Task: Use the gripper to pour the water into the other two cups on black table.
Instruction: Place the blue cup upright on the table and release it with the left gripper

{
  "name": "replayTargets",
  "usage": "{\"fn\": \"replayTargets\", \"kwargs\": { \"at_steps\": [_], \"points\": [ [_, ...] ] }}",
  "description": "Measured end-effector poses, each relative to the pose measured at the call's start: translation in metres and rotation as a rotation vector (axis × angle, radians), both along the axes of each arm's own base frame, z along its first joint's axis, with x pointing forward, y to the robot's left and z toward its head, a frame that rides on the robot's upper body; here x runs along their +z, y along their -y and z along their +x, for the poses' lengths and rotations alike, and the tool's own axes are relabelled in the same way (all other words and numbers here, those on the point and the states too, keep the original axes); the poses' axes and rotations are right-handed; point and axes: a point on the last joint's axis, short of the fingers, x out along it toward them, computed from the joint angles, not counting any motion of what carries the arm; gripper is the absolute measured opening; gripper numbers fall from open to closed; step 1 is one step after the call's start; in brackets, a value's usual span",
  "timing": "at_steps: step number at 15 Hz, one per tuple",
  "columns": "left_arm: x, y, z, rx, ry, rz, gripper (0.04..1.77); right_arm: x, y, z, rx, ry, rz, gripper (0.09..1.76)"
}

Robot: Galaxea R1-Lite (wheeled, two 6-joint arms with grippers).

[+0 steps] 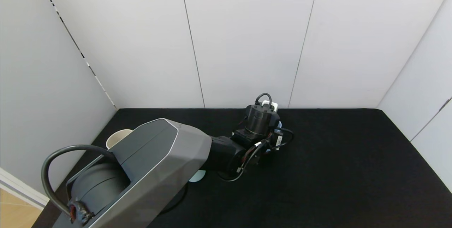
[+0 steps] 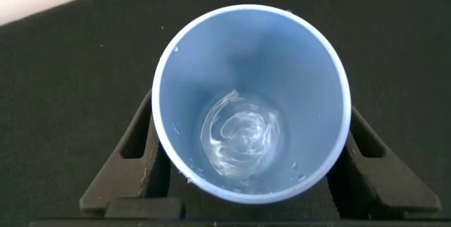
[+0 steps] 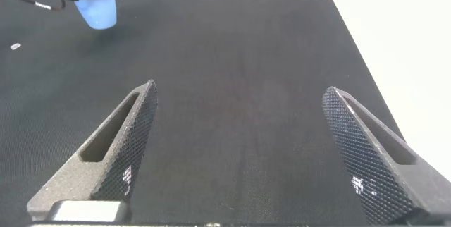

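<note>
My left gripper (image 1: 263, 120) reaches out over the middle of the black table (image 1: 353, 171). It is shut on a light periwinkle-blue tumbler (image 2: 250, 65), one black finger (image 2: 141, 149) on each side of it. The tumbler is upright, with a little clear water (image 2: 243, 139) at its bottom. In the head view only a sliver of the tumbler (image 1: 279, 125) shows past the hand. The beige cup (image 1: 118, 136) stands at the table's far left, partly behind my left arm. A pale rounded edge (image 1: 197, 175) peeks from under that arm; I cannot tell if it is the teal cup.
My right gripper (image 3: 239, 89) hangs open and empty over bare black table (image 3: 239, 51), out of the head view. From there the blue tumbler (image 3: 96, 5) shows far off. White walls close the table at the back and both sides.
</note>
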Motion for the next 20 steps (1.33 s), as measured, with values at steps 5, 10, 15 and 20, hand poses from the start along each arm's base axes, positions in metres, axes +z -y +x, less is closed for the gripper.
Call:
{"fn": "replayTargets", "kwargs": {
  "at_steps": [5,10,15,20],
  "points": [
    [-0.01,0.002,0.004,0.013,-0.005,0.013,1.23,0.0,0.0,0.0,0.0,0.0,0.0,1.71],
    [-0.013,0.0,0.007,0.019,-0.008,0.018,1.23,0.0,0.0,0.0,0.0,0.0,0.0,1.71],
    [-0.013,0.0,0.007,0.021,-0.006,0.021,1.44,0.0,0.0,0.0,0.0,0.0,-0.001,1.71],
    [-0.011,0.0,0.006,0.024,-0.004,0.017,1.57,0.0,0.0,0.0,0.0,0.0,0.0,1.71]
  ]
}}
